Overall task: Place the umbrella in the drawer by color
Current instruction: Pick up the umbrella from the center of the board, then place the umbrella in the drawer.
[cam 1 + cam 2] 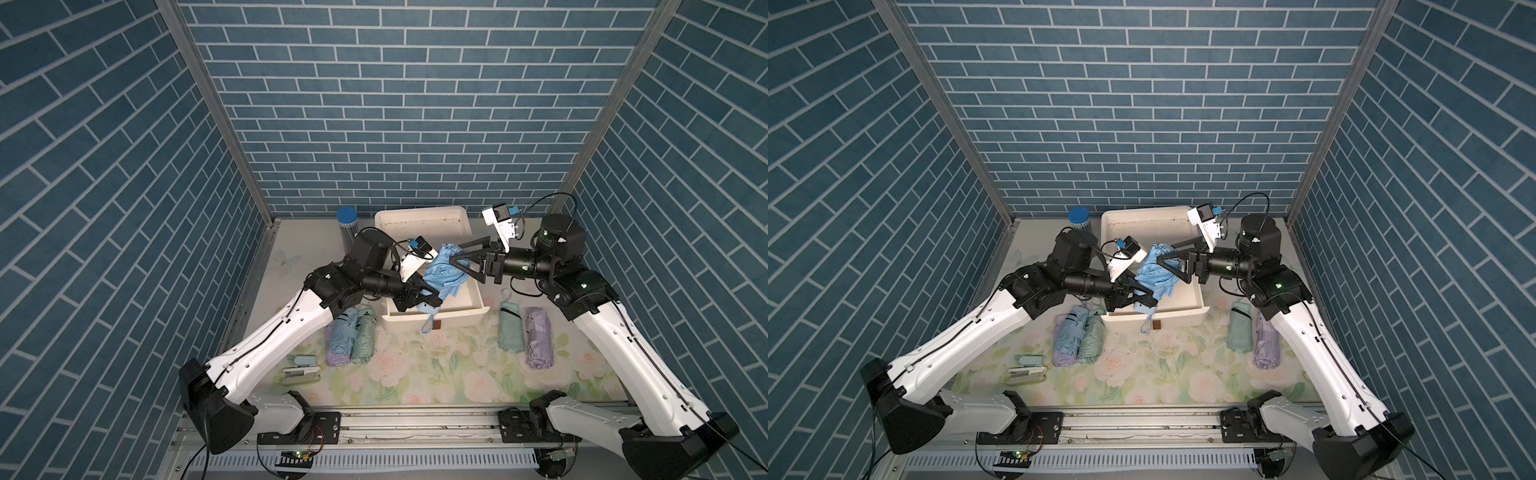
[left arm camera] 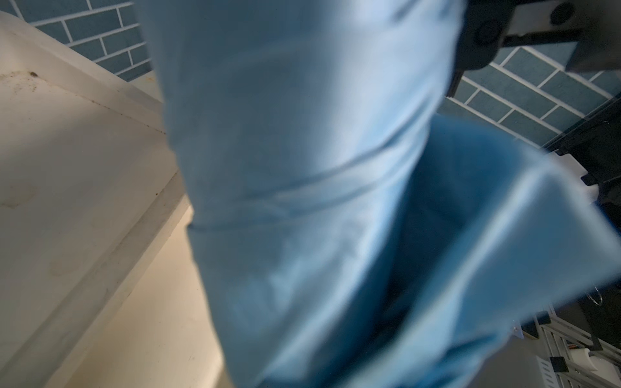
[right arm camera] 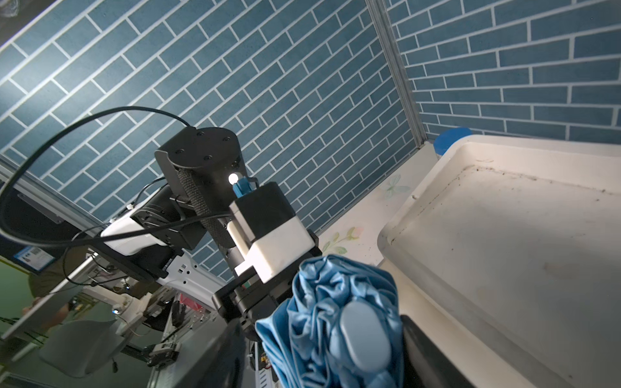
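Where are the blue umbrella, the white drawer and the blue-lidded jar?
blue umbrella (image 1: 440,270): in a top view, on its bunched fabric.
white drawer (image 1: 457,318): in a top view, on its front wall.
blue-lidded jar (image 1: 347,216): in a top view, on its lid.

blue umbrella (image 2: 302,201) blurred, drawer (image 2: 67,168) cut off at edge

Both arms reach in from the front corners and bend toward the middle. The left arm (image 1: 270,332) stays high, and the left gripper (image 1: 426,300) is pinched tight on the bottom end of the blue umbrella (image 1: 442,272). The right arm (image 1: 623,345) holds its wrist level. The right gripper (image 1: 457,252) has its jaws wide on both sides of the umbrella's top. I cannot tell if they squeeze it.
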{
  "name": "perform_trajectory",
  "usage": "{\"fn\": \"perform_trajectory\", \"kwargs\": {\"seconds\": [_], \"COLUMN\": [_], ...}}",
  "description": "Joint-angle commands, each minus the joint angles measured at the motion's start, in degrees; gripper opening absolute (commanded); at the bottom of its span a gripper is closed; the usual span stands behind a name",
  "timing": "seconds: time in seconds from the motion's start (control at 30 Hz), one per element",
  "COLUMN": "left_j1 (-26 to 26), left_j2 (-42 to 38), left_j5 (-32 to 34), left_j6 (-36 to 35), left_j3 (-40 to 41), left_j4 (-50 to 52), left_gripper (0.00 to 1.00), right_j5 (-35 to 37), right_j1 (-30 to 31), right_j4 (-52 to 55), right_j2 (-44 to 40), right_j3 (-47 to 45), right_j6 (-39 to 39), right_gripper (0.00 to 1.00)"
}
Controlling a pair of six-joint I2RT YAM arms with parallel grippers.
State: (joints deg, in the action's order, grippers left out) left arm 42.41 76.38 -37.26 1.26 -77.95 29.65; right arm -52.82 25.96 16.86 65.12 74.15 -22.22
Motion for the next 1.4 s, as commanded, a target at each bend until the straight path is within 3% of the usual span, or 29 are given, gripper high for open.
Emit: {"fn": "perform_trajectory", "kwargs": {"seconds": [0.0,0.07,0.17,0.2,0.23,0.27,0.33,0.47,0.63,0.77,0.9,1.0,1.07,1.2,1.37], "left_j1": [0.13,0.13,0.14,0.13,0.13,0.13,0.13,0.04,-0.04,-0.05,-0.05,-0.09,-0.44,-0.84,-1.34], "left_j2": [0.18,0.15,0.3,0.34,0.43,0.55,0.75,0.2,-2.65,-5.69,-9.34,-11.95,-12.9,-12.47,-11.05], "left_j5": [0.05,0.38,1.45,1.81,2.24,3.0,6.87,14.45,17.37,22.08,34.97,47.52,51.98,54.71,55.2], "left_j6": [-0.8,-1.07,-1.17,-0.99,-0.69,-0.2,1.99,6.1,9.3,10.16,10.54,12.8,14.33,18.04,20.95], "left_j3": [-2.37,-2.67,-2.82,-2.74,-2.58,-2.47,-2.3,-2.96,-4.18,-4.31,-3.3,0.22,2.5,4.78,7.87], "left_j4": [-0.91,-0.67,-0.23,-0.34,-0.53,-0.87,-2.21,-4.72,-8.97,-11.75,-13.76,-16.4,-17.77,-17.38,-16.7], "left_gripper": [0.0,0.0,0.0,0.03,0.1,0.19,0.46,0.71,0.78,0.82,0.86,0.93,0.95,0.95,0.95], "right_j5": [-2.15,-1.29,-0.33,-0.18,-0.11,0.22,0.79,2.2,7.41,14.92,26.94,32.33,35.84,43.82,53.52], "right_j1": [0.5,0.52,0.46,0.49,0.5,0.51,0.5,0.55,0.52,0.49,0.53,0.62,0.74,3.57,11.96], "right_j4": [3.49,4.77,5.2,5.11,5.01,4.87,4.19,-1.91,-12.78,-14.96,-18.49,-28.92,-34.73,-45.75,-45.67], "right_j2": [0.52,0.62,0.7,0.77,0.95,1.01,0.84,-1.86,-6.58,-8.14,-11.42,-15.88,-18.35,-21.51,-21.5], "right_j3": [2.67,2.88,2.88,2.93,2.92,2.86,2.47,-0.12,-4.06,-5.76,-11.79,-21.34,-27.01,-36.32,-39.51], "right_j6": [3.67,4.73,5.26,5.25,5.09,4.95,4.43,0.69,-6.61,-9.59,-15.88,-23.57,-27.41,-32.33,-31.36], "right_gripper": [0.59,0.52,0.3,0.2,0.07,0.0,0.0,0.0,0.0,0.0,0.0,0.0,0.0,0.0,0.0]}}
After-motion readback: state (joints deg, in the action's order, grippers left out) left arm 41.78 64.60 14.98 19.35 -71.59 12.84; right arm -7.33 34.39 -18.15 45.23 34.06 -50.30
